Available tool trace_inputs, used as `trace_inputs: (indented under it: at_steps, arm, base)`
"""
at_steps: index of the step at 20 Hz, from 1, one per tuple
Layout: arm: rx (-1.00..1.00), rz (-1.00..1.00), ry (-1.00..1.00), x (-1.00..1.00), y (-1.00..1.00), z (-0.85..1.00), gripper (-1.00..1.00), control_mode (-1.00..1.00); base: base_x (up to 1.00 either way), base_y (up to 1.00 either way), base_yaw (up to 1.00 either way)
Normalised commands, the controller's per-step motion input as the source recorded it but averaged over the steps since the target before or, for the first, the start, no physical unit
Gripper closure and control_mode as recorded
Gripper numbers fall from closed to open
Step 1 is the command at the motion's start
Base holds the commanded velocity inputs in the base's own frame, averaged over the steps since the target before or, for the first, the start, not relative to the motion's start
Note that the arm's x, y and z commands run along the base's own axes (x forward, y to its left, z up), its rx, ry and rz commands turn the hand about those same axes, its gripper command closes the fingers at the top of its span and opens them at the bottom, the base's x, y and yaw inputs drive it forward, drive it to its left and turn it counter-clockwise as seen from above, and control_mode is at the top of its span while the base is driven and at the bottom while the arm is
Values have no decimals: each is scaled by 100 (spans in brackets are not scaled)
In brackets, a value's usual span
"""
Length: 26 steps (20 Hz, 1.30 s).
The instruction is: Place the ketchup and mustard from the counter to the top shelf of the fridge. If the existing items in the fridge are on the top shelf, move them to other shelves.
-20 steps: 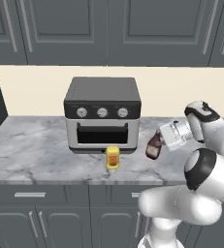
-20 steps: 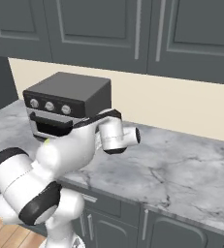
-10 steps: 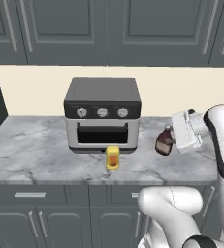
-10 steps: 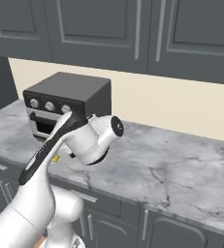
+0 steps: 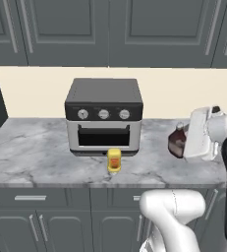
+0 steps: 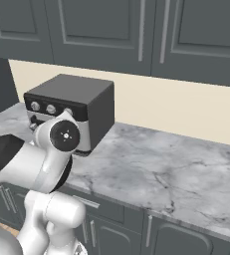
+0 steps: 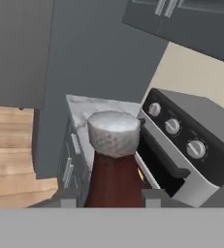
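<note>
The ketchup, a small dark brown-red bottle with a narrow neck and a pale grey speckled cap [image 7: 112,164], sits between the two dark fingertips of the white arm's gripper [image 7: 112,198], whose jaws stand narrow, closed on its lower body, holding it tilted in free air above the grey-white marbled stone counter [image 5: 31,157]. Beyond its cap lie the squat yellow mustard bottle [image 5: 114,160] near the counter's front edge and the black-and-silver toaster oven [image 5: 103,115] just behind it, with open stone on both sides.

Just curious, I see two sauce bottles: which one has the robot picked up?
The dark brown-red ketchup, clamped in the gripper above the counter. The yellow mustard stands alone on the counter before the toaster oven.
</note>
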Motion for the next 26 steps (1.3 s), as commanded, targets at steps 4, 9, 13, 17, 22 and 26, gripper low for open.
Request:
trace_inputs:
  at_steps: [4, 9, 13, 17, 22, 26]
  arm:
    - [21, -13, -3, -65, -16, 38, 100, -100]
    - [2, -1, -4, -21, -4, 1, 100, -100]
    - [0, 0, 0, -10, 0, 0, 100, 100]
    - [0, 0, 0, 0, 0, 0, 100, 100]
    - [0, 0, 0, 0, 0, 0, 100, 100]
    - [0, 0, 0, 0, 0, 0, 100, 100]
  base:
    - [0, 0, 0]
    - [0, 0, 0]
    - [-32, 0, -9]
    - [-61, -4, -67]
    - [-29, 4, -91]
    - [-2, 3, -100]
